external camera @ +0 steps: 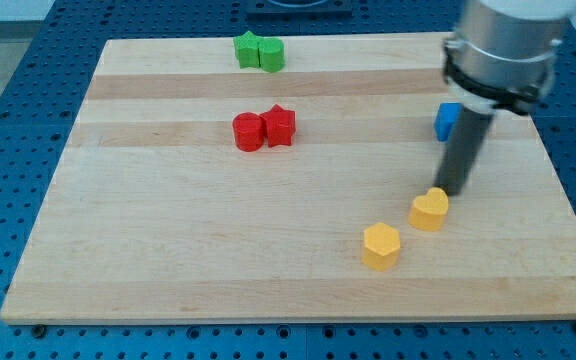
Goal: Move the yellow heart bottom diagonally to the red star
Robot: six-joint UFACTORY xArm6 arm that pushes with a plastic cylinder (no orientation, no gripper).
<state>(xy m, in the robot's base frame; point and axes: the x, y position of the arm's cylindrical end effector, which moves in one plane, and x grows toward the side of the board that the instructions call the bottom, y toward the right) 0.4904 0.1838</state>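
Observation:
The yellow heart (429, 210) lies at the lower right of the wooden board (168, 250). My tip (452, 191) stands just to the upper right of the heart, touching or nearly touching its edge. The red star (280, 125) lies at the upper middle of the board, touching a red cylinder (249, 132) on its left. The heart is far to the lower right of the star.
A yellow hexagon (380, 246) lies to the lower left of the heart. A blue block (448, 121) sits behind the rod, partly hidden. A green star (247, 49) and a green cylinder (272, 55) sit together at the top edge.

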